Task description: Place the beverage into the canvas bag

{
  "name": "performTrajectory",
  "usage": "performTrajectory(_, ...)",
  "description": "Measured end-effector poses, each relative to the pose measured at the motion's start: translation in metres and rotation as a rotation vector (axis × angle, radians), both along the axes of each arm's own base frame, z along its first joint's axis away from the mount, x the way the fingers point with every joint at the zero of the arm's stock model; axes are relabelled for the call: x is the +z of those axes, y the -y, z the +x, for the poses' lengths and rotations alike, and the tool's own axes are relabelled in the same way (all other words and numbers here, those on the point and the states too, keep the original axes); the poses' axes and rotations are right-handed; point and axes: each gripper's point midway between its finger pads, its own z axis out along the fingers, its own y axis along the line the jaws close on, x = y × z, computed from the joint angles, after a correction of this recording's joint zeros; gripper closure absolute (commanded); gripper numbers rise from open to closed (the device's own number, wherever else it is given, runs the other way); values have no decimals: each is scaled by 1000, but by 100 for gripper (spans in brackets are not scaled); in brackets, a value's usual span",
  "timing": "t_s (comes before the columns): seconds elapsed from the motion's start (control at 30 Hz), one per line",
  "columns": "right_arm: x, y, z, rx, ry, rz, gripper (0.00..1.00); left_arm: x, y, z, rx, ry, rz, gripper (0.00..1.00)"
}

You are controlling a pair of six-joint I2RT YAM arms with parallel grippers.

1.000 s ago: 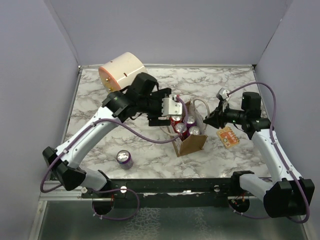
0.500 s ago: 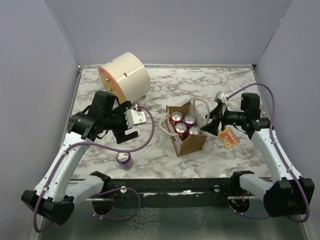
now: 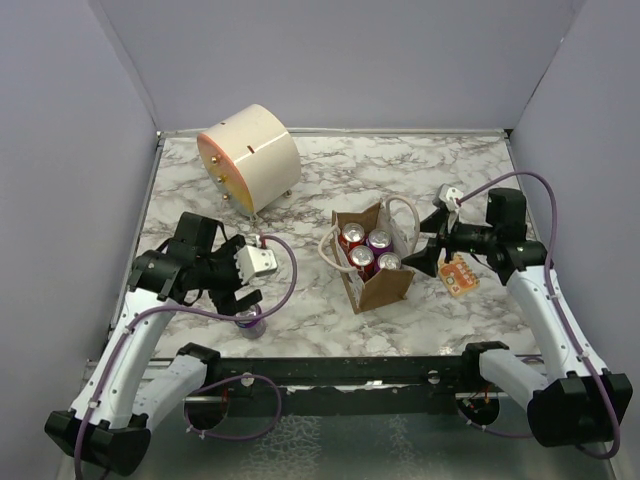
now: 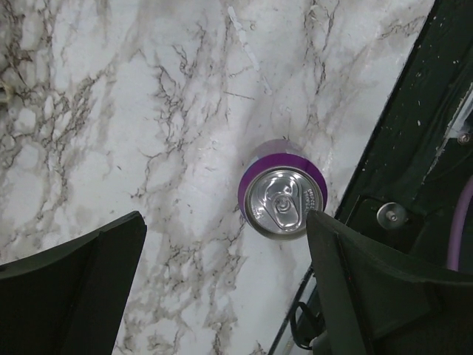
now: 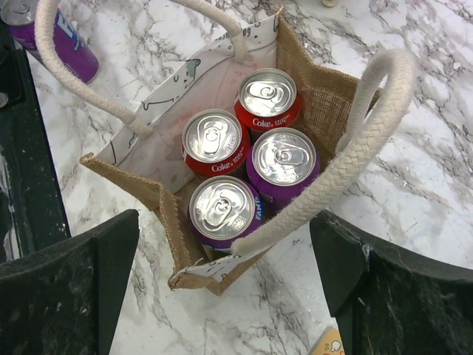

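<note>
The purple soda can (image 4: pixel 284 198) stands upright on the marble table (image 3: pixel 190 200) at the near left, close to the black rail along the near edge and well apart from the bag. The left gripper (image 4: pixel 225 222) now hangs directly over it with its jaws spread wide and holding nothing. A second ago that arm was stretched out over the bag, and it has since swung back to this last loose can. It is probably lining up its next pick, though the can sits towards one finger and not midway between them, so a small correction seems needed before descending.

Further in, near the middle of the table, the canvas bag (image 3: pixel 385 288) stands open with four cans upright inside, two red Coke cans (image 5: pixel 216 144) and two purple ones (image 5: pixel 284 164). A gap remains along the bag's white-lined side, which looks to have room for one more.

The right gripper (image 3: pixel 425 252) hovers just right of the bag. A second ago it was closed narrowly at the rope handle (image 5: pixel 355 155); its jaws have since opened wide and let go, and the handle arches free. The bag now stands unsupported, so it could shift when the next can goes in.

An orange packet (image 3: pixel 458 274) lies close to that gripper, and a large cream cylinder (image 3: pixel 250 155) sits at the far left.
</note>
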Motion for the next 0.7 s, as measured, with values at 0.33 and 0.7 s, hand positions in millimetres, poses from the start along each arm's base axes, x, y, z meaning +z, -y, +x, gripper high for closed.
performTrajectory(0.33,1,2,-2,-13,24,-9,0,-29,-11,-21,6,-100,45,8)
performTrajectory(0.7,-4,4,-1,-28,13,-20,0,-51,-16,-33,-39,-128,79,7)
